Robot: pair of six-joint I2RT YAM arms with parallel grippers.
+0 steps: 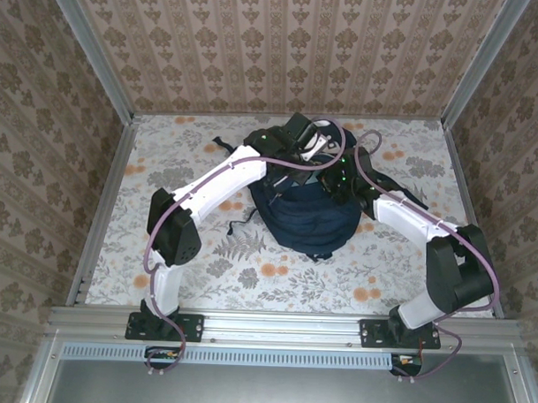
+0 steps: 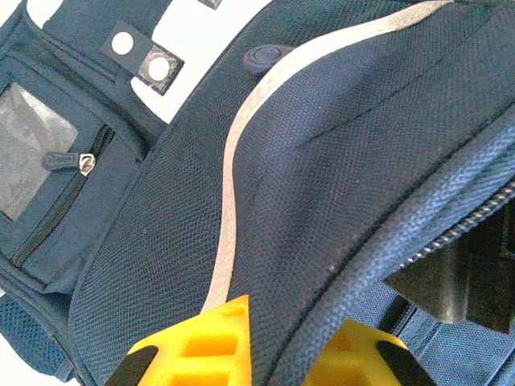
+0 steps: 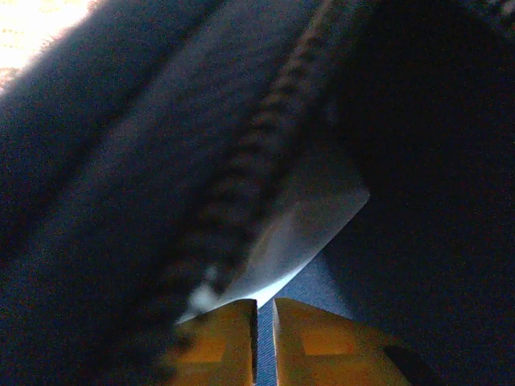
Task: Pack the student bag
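Claws: left claw [image 2: 278, 346] clamped on the student bag [image 1: 308, 216] at its zippered rim | right claw [image 3: 264, 318] nearly together, holding nothing inside the bag, view dark and blurred | bag lies on the desk [image 1: 382, 267] between both arms

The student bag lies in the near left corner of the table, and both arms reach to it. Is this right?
Not quite. The top external view shows the student bag about the middle of the table, somewhat toward the far side, not in the near left corner. The rest holds: the left arm and the right arm both reach to it.
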